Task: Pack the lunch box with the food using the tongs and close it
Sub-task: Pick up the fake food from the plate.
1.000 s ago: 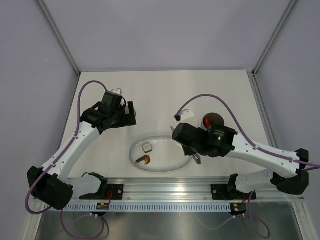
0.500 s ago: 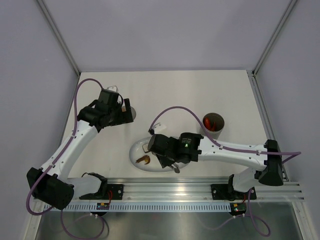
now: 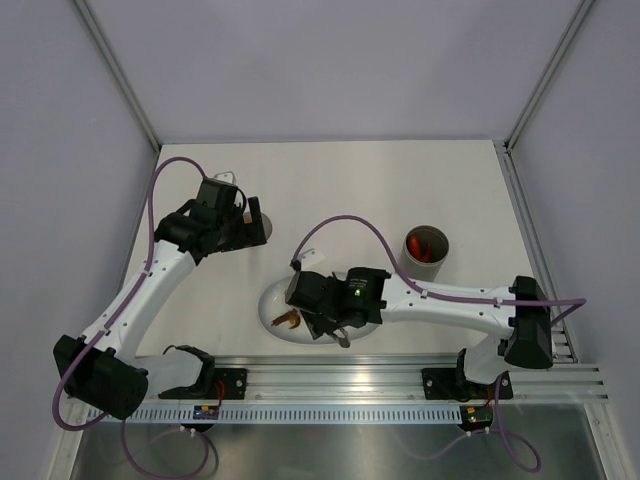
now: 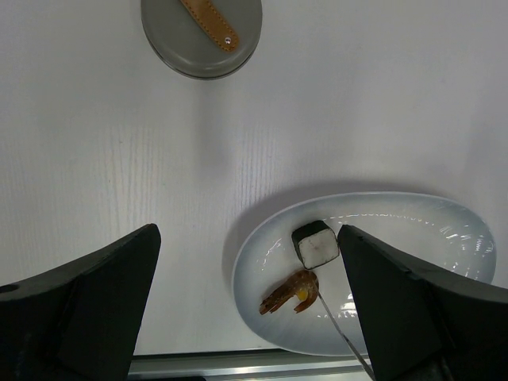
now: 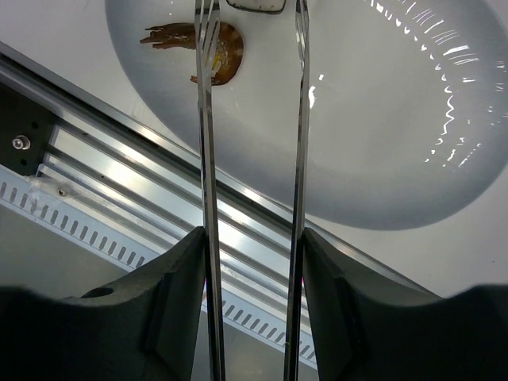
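Over the counter (image 3: 330, 190), the left arm (image 3: 150, 290) hangs with its jaws spread wide and nothing between them. Its wrist camera looks down on the round grey lid (image 4: 171, 32), which lies flat on the counter with its tan handle (image 4: 210, 14) facing up, well apart from the plate (image 4: 397, 238).

The right arm (image 3: 450, 300) reaches across low over that white oval plate. Its jaws are clamped on the tongs (image 5: 208, 198), one finger against the outside of each silver arm. The two tong arms run nearly parallel with a clear gap between them, so the tips stand apart. One tong arm crosses over the orange shrimp (image 5: 198, 44), and the tips are on either side of the white square piece (image 4: 316, 244) just beside it. Both pieces lie on the plate, close together at its left end.

The lunch box (image 3: 413, 262) stands upright and uncovered, off to the right of the plate, with a red sausage (image 3: 416, 243) showing inside.
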